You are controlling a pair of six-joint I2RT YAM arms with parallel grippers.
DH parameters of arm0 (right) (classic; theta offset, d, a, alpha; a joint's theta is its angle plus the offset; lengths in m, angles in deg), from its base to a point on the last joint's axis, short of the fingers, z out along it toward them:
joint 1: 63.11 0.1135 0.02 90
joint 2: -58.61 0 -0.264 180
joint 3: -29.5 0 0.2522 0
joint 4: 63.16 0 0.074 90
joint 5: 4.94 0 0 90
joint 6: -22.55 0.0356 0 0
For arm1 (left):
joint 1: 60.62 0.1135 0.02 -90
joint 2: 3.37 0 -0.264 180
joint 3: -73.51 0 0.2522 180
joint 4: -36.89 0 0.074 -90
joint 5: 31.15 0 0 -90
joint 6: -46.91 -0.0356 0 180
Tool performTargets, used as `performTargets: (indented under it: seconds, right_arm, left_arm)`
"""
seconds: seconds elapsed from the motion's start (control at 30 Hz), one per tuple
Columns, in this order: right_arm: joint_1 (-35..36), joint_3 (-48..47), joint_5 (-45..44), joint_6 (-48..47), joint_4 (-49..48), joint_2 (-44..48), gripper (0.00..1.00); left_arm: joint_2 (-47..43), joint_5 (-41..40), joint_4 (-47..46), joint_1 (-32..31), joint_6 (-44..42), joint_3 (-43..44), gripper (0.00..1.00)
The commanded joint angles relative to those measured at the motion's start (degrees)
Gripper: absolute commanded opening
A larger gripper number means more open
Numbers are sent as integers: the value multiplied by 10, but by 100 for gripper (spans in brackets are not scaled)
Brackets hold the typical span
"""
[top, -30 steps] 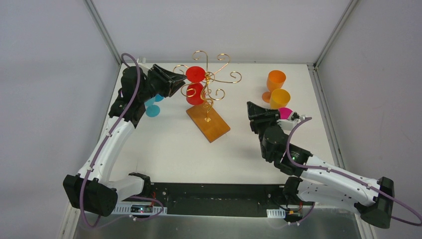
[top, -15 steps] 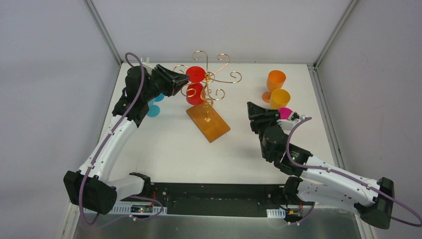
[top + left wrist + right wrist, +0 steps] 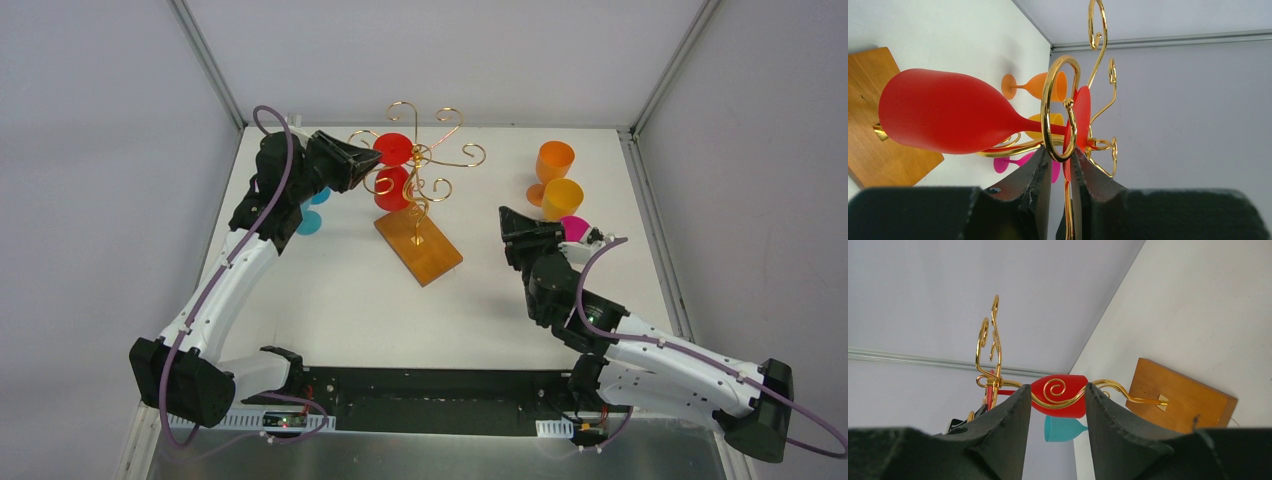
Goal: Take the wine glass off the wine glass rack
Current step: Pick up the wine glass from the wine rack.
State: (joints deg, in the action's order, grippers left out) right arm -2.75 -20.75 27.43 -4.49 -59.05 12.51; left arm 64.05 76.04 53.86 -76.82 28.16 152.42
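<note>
A red wine glass (image 3: pixel 392 188) hangs upside down on the wine glass rack (image 3: pixel 432 158), a gold wire stand on an orange-brown wooden base (image 3: pixel 420 250). In the left wrist view the bowl (image 3: pixel 948 115) points left, and the stem runs to the foot (image 3: pixel 1083 112) up in the scrolls. My left gripper (image 3: pixel 374 158) is at that foot, jaws narrowly apart (image 3: pixel 1060 152). The foot's edge and a gold curl (image 3: pixel 1048 115) sit between them, and a gap still shows. My right gripper (image 3: pixel 505 222) hangs open right of the rack, with nothing between its fingers (image 3: pixel 1058 387).
Two orange glasses (image 3: pixel 555 160) (image 3: pixel 562 198) and a pink one (image 3: pixel 574 227) stand at the back right, just beyond my right gripper. Teal glasses (image 3: pixel 308 220) stand under my left arm. The enclosure's walls and metal posts (image 3: pixel 205 60) border the table.
My left gripper has moved slightly to the right at the rack's scrolls and the glass's foot, and its jaws have narrowed. The right arm has barely moved.
</note>
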Motion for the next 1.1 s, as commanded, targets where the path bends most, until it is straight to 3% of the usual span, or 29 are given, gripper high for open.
performTargets:
  seconds: [0.0, 0.43, 1.07]
  right_arm:
    - [-3, 4, -5, 9, -13, 10, 47]
    - [-4, 6, -6, 17, -1, 17, 47]
    - [-3, 3, 4, 29, 2, 9, 47]
  left_arm:
    - [-1, -18, -29, -9, 4, 13, 19]
    - [4, -20, -56, -17, 11, 13, 0]
    - [-63, -30, -42, -17, 3, -5, 0]
